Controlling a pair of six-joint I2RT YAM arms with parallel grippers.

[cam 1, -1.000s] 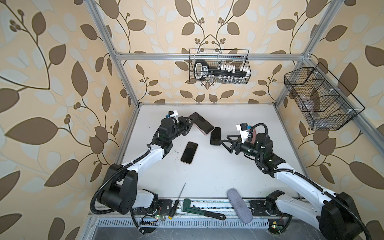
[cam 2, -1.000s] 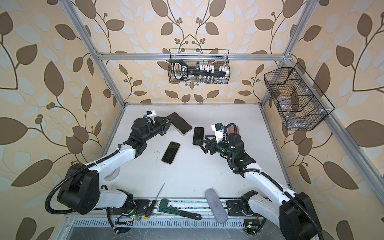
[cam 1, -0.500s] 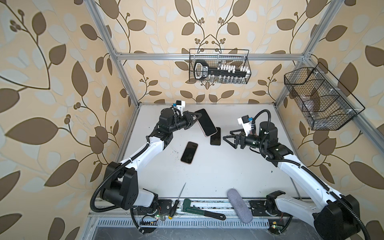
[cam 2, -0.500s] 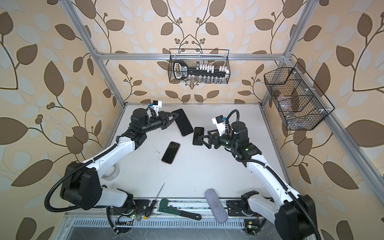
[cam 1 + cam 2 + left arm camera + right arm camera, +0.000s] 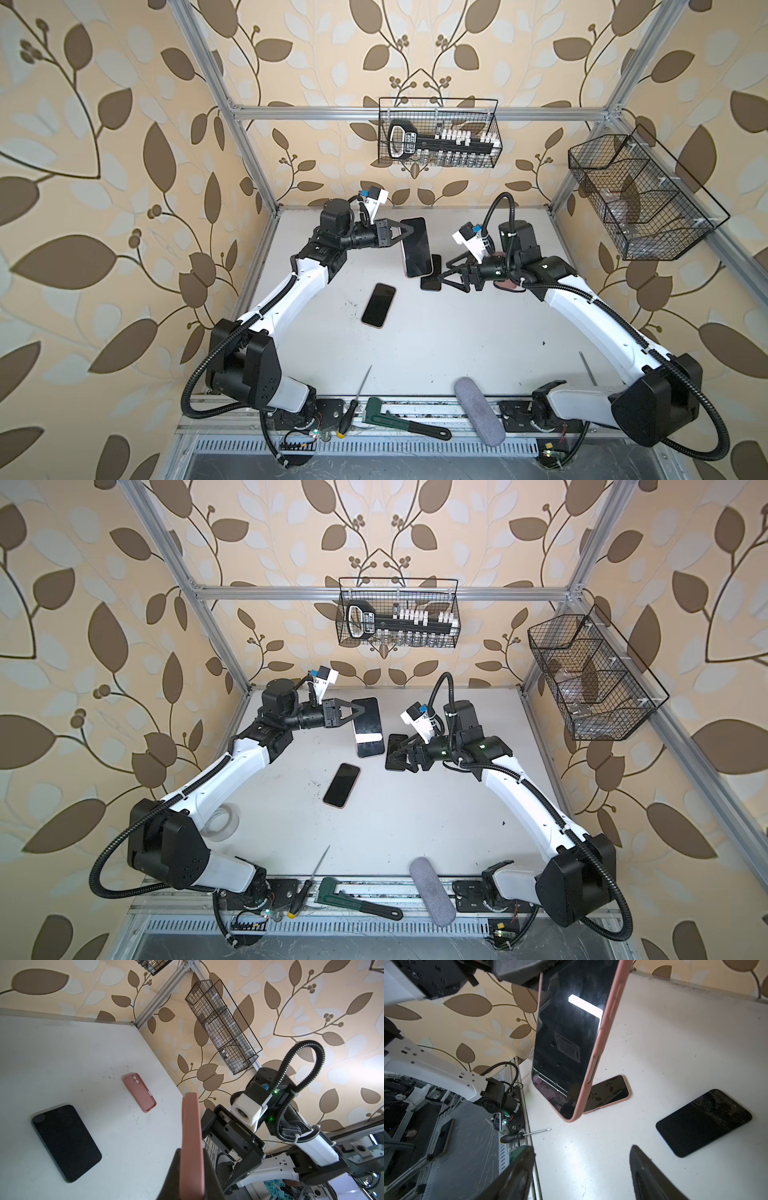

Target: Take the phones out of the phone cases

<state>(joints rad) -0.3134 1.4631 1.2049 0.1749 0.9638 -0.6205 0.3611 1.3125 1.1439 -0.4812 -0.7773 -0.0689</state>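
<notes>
Two white robot arms are reaching over a white table [image 5: 457,345] from its near edge. The left gripper [image 5: 410,232] is clamping tight on one end of a phone [image 5: 417,249], holding it clear of the table near the middle of the far edge. The phone is sitting inside its pink phone case [image 5: 601,1039], dark screen showing in both top views. The right gripper [image 5: 445,273] is hovering just beside the phone's free end, jaws standing apart, gripping nothing. A bare dark phone [image 5: 66,1142] is lying flat beneath the lifted one. A second cased phone [image 5: 378,305] is lying at the table's centre. An empty pink case [image 5: 139,1093] is lying toward the right edge.
</notes>
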